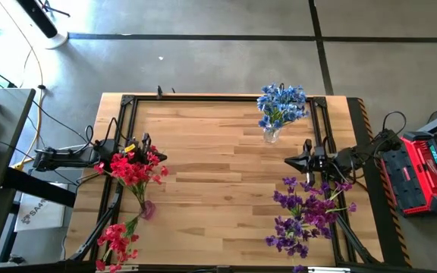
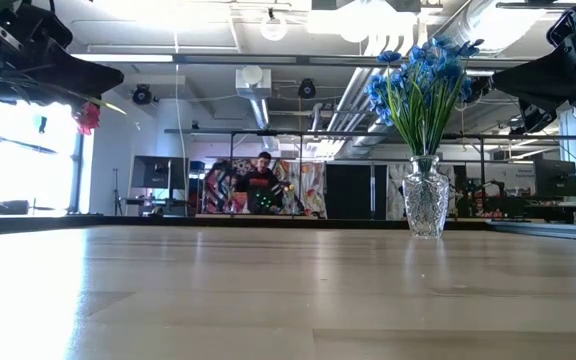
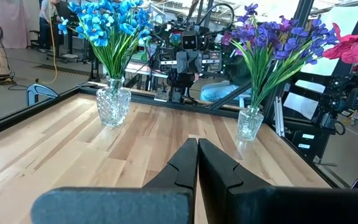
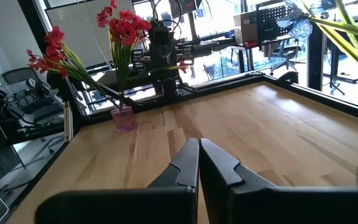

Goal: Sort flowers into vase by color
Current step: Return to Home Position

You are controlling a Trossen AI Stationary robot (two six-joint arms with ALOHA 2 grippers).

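Near the right tool (image 1: pixel 290 160), purple flowers (image 1: pixel 306 214) stand in a vase (image 3: pixel 250 123).

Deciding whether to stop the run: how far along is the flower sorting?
Sorting looks done: blue flowers, red flowers and purple flowers stand in three separate vases, no loose stems showing. Left gripper and right gripper are shut and empty. Nothing visibly remains to sort.

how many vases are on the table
3. A clear vase holding blue flowers at the far side, right of centre; a pink vase with red flowers near left; a second clear vase with purple flowers near right.
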